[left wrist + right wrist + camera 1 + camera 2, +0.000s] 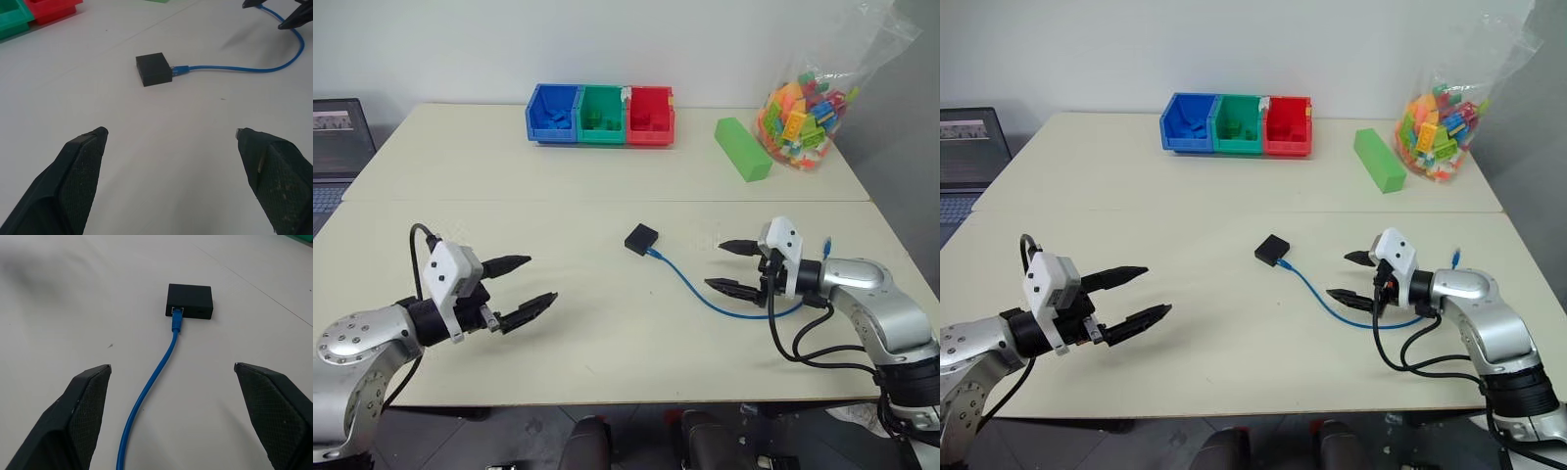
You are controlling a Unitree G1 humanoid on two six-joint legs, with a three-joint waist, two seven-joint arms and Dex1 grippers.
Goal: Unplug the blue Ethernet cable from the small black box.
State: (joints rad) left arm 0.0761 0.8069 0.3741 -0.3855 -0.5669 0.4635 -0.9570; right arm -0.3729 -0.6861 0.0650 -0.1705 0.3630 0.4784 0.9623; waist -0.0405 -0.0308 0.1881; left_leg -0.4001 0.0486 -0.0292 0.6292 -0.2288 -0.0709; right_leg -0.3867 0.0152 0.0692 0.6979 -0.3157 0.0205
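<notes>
My right hand (732, 266) covers part of the cable (690, 288) where it loops back beneath the wrist, so only the far plug tip shows, poking up behind my forearm. A laptop (337, 147) is cut off at the left edge. What lies inside the bins (600, 114) is hard to make out.

The bench (558, 333) is pale cream, two tops butted along a seam, set against a plain white wall. At the back stand blue, green and red bins, a green block (742, 148) and a bag (806, 102) of coloured bricks.

The box (641, 238) lies flat near mid-bench, between my hands and nearer the right. The cable is plugged into its side facing my right hand, and runs from there in a shallow curve toward that hand.

Both hands hover released, fingers spread wide; my left hand (519, 287) is well apart from the box.
</notes>
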